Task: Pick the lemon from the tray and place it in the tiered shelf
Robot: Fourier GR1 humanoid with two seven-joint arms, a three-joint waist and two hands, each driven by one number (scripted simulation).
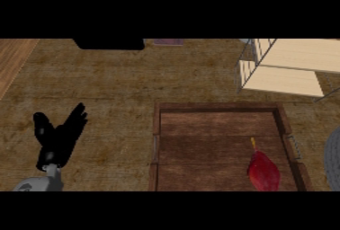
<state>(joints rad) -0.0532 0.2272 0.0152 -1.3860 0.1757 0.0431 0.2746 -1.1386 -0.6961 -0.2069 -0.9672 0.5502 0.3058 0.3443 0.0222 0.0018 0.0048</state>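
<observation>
Tray holds a red pointed item (yellow-tipped); left hand rests open.

We see dim, even light on the table; the shelf glows palest, shadows soft.

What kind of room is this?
Probably a kitchen counter: a brown speckled countertop, a wooden tray holding a red pepper-like thing, and a light wooden tiered shelf. The robot's left hand rests open.
</observation>
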